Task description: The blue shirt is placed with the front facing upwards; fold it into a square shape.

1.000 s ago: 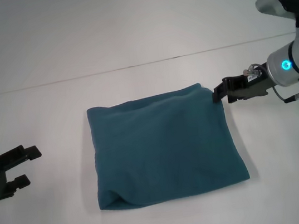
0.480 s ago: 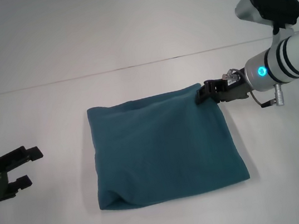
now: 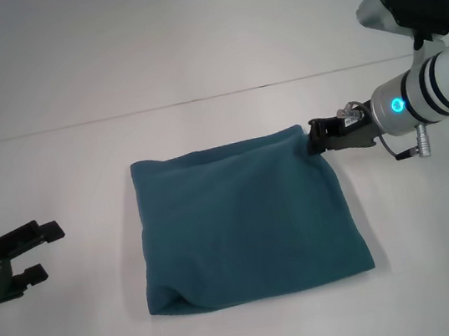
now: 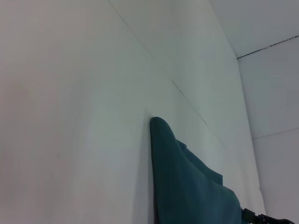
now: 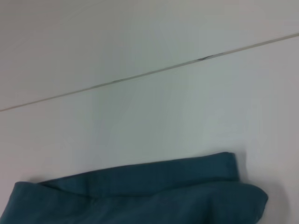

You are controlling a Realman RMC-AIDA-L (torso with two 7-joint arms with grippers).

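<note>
Blue shirt (image 3: 245,220) folded, lettering hidden

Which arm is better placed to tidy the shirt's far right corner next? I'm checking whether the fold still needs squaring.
The right. The right gripper sits at the far right corner of the folded blue shirt, while the left gripper is open, off to the shirt's left above the table.

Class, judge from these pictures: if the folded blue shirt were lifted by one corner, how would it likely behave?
The blue shirt would probably droop and unfold: its soft layers show rumpled, rounded edges. It looks light, lying flat. On the smooth table it may slide when pushed.
</note>
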